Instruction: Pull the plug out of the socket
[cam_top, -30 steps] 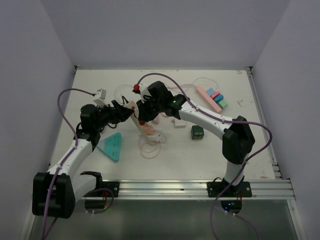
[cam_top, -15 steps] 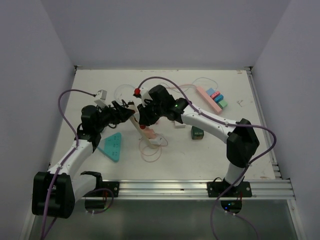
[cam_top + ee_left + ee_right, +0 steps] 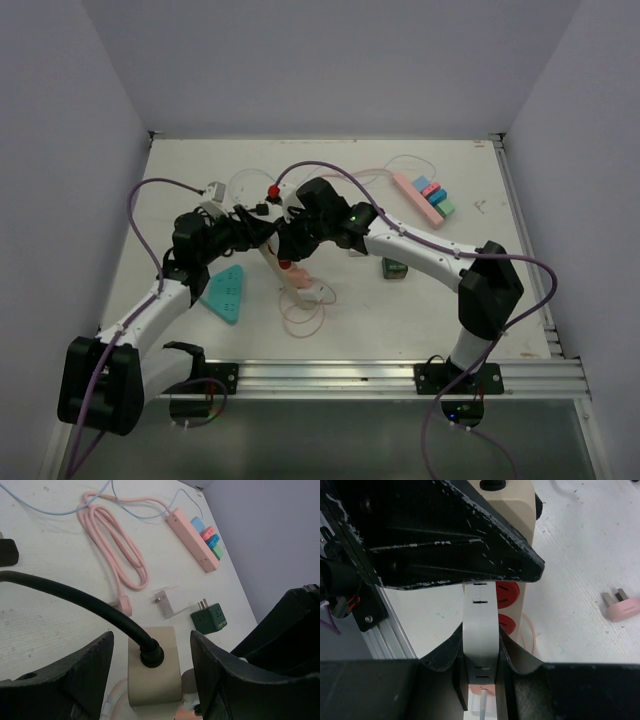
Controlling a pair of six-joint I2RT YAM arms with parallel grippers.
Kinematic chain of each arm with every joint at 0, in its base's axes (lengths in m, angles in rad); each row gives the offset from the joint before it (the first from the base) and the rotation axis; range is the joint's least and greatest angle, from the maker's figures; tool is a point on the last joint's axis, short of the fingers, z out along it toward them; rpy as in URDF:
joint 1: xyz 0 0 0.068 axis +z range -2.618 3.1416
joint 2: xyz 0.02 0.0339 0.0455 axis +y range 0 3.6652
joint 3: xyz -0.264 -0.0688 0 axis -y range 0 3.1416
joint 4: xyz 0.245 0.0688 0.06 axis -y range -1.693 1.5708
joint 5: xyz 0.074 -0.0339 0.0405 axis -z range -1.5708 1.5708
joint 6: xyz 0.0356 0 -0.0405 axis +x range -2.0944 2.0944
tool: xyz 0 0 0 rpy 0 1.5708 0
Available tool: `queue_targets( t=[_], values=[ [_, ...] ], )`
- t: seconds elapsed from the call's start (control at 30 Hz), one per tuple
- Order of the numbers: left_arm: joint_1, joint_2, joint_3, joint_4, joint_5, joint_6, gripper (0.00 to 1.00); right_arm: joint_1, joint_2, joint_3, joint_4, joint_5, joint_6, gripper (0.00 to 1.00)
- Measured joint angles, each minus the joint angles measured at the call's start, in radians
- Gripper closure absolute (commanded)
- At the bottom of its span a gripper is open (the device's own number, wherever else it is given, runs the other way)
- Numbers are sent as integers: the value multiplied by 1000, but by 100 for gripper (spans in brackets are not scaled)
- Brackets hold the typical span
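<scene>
The right gripper (image 3: 481, 647) is clenched on the cream strip (image 3: 481, 610), its fingers pressed against both sides. Farther along, the black plug (image 3: 151, 654) sits in the strip's end, between the parted jaws of the left gripper (image 3: 151, 642), with a gap on each side.

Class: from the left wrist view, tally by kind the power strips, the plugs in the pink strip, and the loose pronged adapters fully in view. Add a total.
Strips: 2 (pink strip, beige strip)
Plugs in pink strip: 4
Loose adapters: 2 (white adapter, green adapter)
Total: 8
</scene>
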Motion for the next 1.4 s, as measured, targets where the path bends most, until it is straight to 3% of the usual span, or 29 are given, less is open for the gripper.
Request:
queue_targets(
  t=[0.13,0.33,0.4,0.7,1.03,1.23,1.4],
  values=[
    [-38,-7,-9,7,-48,0,42,8,0,-1,-10,0,9,100],
    [-60,-20,-15,2,-94,-8,93,22,-12,-14,-8,5,14,100],
    [-66,-29,-14,-8,-104,2,100,23,-24,-29,0,6,17,100],
    [-117,-53,87,-185,-133,74,100,38,-153,-150,59,69,74,100],
    [-84,-50,248,-446,-389,223,100,36,-438,-209,-45,138,124,100],
    [-83,-52,280,-495,-389,260,100,6,-485,-319,-70,241,164,100],
    [-79,-64,285,-524,-351,263,100,-83,-486,-530,-22,236,255,100]
  ],
)
